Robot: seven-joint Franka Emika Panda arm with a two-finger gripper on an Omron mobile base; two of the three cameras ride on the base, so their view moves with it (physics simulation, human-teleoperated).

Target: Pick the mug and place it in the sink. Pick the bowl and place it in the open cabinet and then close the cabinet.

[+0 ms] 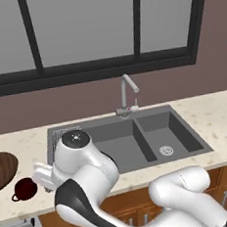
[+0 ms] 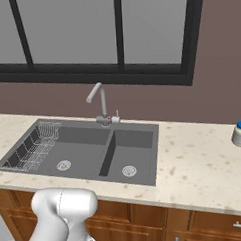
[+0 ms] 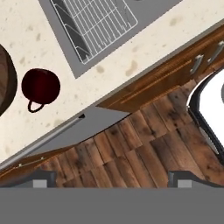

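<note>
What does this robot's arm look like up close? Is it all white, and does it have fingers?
Mostly glossy white, built of thick rounded segments, with dark charcoal bands at the joints and a round grey cap on one joint. The arm shows no loose cables. The gripper ends in two small dark grey fingertips, blocky and square-edged.

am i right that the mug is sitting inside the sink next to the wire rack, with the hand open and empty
Not quite. The mug sits on the counter outside the sink, beside the bowl, as the hand view shows. The hand is open and empty.

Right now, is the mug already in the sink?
No, the mug sits on the counter beside the bowl, outside the sink.
</note>
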